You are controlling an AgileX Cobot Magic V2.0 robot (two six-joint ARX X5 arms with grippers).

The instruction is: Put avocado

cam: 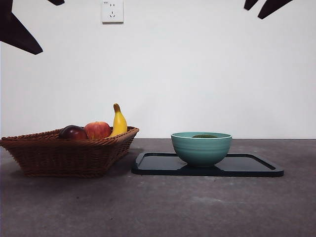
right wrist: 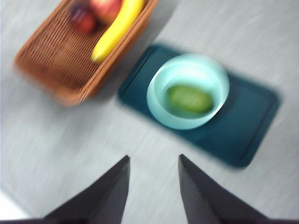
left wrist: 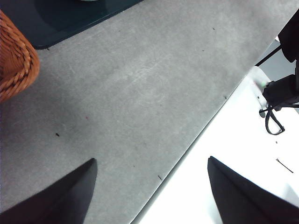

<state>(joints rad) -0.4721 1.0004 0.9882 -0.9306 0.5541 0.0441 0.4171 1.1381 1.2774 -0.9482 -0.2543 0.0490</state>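
The avocado (right wrist: 189, 99) lies inside a teal bowl (cam: 201, 147), its dark green top (cam: 204, 136) just showing above the rim in the front view. The bowl stands on a dark tray (cam: 247, 168). My right gripper (right wrist: 153, 163) hangs open high above the table, short of the bowl (right wrist: 187, 70), with nothing between its jaws; the right wrist view is blurred. My left gripper (left wrist: 149, 163) is open wide over the table's front edge, holding nothing. Both arms show only as black tips at the top corners of the front view.
A wicker basket (cam: 59, 153) at the left holds a dark red-purple fruit (cam: 73, 132), a red apple (cam: 98, 130) and a banana (cam: 118, 121). The basket corner (left wrist: 14, 60) and tray corner (left wrist: 70, 23) show in the left wrist view. A wall socket (cam: 112, 11) is behind.
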